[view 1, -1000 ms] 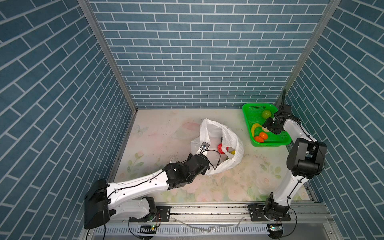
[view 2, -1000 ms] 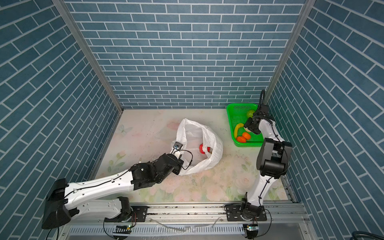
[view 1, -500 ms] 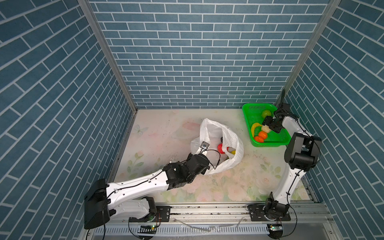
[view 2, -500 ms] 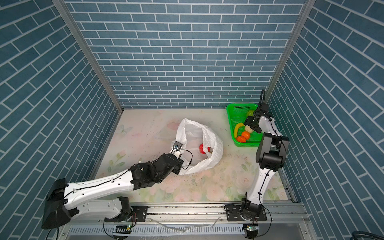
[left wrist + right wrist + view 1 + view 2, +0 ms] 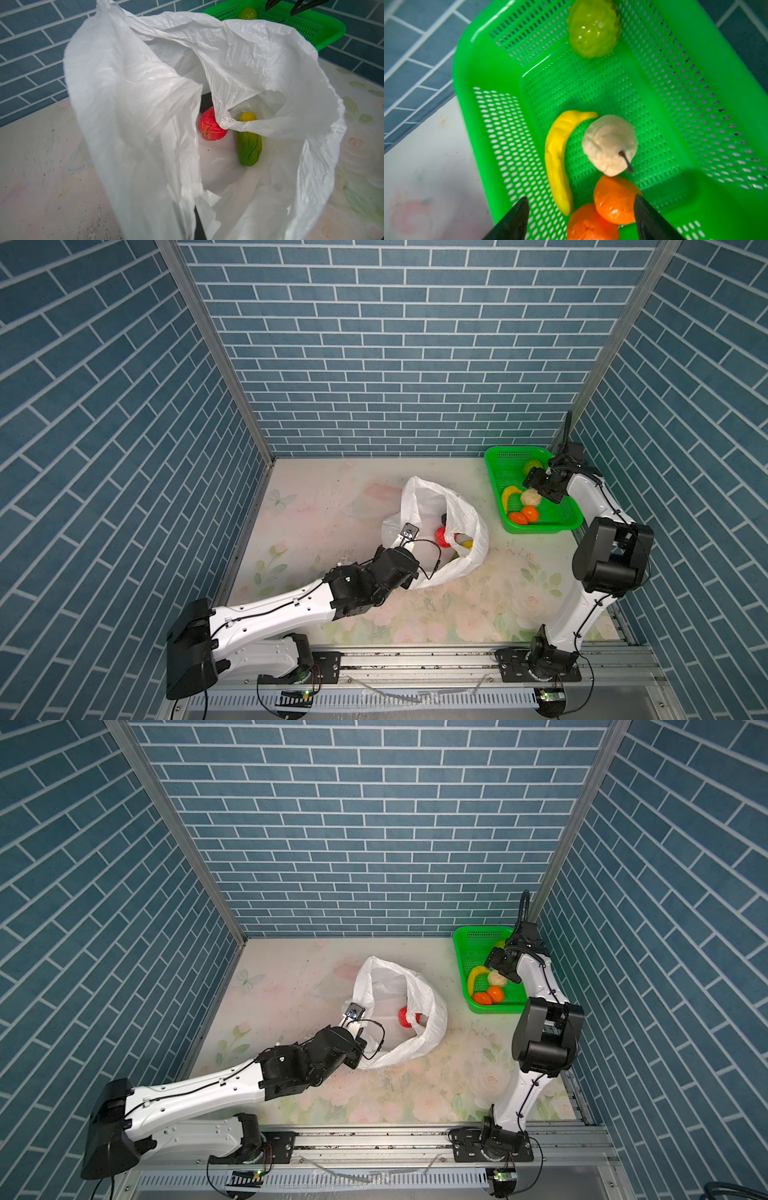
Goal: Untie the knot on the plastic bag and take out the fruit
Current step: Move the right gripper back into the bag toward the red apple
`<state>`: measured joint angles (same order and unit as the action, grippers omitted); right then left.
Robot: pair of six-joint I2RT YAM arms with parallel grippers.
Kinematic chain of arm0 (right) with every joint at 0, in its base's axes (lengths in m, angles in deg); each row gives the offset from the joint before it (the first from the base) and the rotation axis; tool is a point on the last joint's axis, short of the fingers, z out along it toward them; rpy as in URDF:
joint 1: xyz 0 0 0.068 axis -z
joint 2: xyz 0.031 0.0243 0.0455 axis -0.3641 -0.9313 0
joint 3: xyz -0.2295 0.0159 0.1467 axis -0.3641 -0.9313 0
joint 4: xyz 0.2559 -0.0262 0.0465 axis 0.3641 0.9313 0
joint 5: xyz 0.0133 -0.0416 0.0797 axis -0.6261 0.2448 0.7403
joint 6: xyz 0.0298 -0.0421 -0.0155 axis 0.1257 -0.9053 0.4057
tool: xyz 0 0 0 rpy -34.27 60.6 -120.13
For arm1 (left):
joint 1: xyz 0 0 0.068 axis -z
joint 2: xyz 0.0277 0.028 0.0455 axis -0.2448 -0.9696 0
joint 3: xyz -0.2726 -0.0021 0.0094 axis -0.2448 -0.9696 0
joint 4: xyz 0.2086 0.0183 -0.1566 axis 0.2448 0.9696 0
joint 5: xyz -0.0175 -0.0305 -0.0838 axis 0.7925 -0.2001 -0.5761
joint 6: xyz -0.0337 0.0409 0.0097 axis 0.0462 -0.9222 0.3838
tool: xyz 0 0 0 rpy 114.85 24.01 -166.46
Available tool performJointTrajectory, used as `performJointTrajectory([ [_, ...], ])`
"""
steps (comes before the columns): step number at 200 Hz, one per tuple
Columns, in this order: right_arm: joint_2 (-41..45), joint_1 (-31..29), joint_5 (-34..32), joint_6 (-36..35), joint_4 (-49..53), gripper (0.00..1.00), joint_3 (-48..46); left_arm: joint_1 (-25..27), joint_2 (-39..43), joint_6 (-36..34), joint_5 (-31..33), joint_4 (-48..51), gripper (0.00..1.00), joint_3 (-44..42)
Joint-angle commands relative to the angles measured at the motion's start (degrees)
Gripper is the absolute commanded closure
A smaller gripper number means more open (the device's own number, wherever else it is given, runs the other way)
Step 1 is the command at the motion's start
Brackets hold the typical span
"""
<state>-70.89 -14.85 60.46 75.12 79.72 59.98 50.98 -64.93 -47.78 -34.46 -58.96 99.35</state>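
The right hand (image 5: pixel 581 198), now open, has dropped the whitish fruit (image 5: pixel 530 497) into the green basket (image 5: pixel 496 475); the left hand (image 5: pixel 198 226) stays clamped on the plastic bag (image 5: pixel 471 522).

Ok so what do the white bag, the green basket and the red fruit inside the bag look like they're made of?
White bag: thin plastic film, translucent and shiny; it crinkles and drapes. Green basket: rigid moulded plastic, glossy, with rows of slots. Red fruit: likely soft rubber or foam toy; its dull skin is creased and dented.
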Motion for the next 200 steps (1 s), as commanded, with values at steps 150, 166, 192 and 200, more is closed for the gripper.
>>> performJointTrajectory([
  [150, 25.92, -45.88, 0.67, 14.89, 14.03, 0.24, -11.90, 0.16, 0.07, -2.47, -6.83, -5.71, 1.00, 0.32],
  [166, 24.40, -48.24, -0.41, 15.04, 12.03, 0.24, -13.35, 0.16, 0.43, -2.46, -7.01, -5.67, 1.00, 0.32],
  [192, 22.19, -49.66, -1.55, 15.42, 9.27, 0.25, -17.69, 0.16, 1.26, -2.03, -7.49, -5.77, 1.00, -0.29],
  [200, 21.78, -49.74, -1.68, 15.95, 7.94, 0.26, -19.58, 0.26, 1.53, -1.92, -7.64, -5.87, 1.00, -0.47],
])
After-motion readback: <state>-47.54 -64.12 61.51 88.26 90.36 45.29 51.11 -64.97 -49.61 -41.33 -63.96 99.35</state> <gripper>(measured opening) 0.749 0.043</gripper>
